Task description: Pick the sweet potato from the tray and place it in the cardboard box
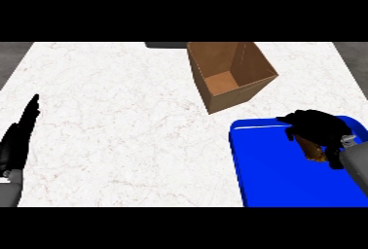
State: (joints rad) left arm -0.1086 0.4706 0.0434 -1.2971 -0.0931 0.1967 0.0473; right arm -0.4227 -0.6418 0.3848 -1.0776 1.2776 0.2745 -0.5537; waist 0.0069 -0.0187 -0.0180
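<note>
Here sweet potato [313, 150] under curled right robot hand [316, 127].

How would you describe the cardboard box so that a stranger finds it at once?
Look at the white marble counter, toward its far edge. Just beyond the blue tray stands the cardboard box, brown and open at the top. It is the only brown container there, and nothing shows inside it.
</note>
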